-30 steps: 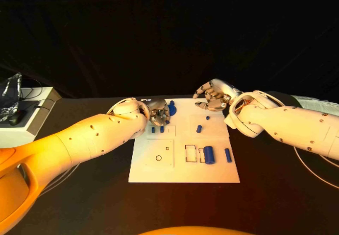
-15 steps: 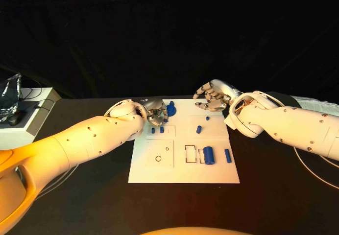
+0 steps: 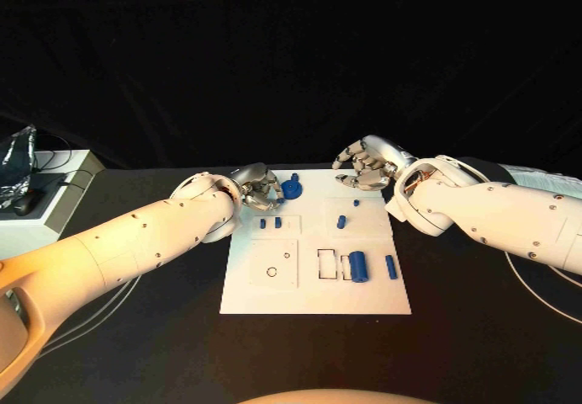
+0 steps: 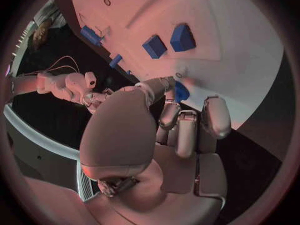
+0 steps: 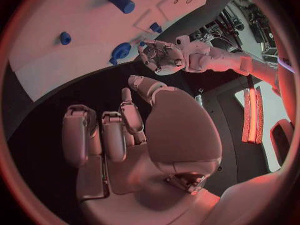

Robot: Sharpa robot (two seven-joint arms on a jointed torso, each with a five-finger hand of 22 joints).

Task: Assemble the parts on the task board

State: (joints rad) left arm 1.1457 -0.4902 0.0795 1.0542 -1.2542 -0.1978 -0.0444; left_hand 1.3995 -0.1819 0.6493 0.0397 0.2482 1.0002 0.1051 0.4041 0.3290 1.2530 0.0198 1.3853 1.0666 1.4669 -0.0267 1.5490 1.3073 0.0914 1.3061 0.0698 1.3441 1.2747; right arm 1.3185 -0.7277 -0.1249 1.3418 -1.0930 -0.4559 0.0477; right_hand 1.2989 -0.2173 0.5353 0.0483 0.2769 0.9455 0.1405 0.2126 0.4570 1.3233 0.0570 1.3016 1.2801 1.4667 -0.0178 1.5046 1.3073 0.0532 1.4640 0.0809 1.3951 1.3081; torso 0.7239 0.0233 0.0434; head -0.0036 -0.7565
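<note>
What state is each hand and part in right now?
left hand: at the board's far edge, fingers by the round blue part, holding a small blue part
right hand: raised, fingers curled, empty
round blue part: lying on task board
large blue cylinder: lying flat

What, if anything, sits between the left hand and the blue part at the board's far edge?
The small blue part held at the fingertips does. The left hand hovers right beside the blue part on the task board, its fingertips next to it.

The left hand (image 3: 260,188) partly hides a blue part (image 3: 293,187).
</note>
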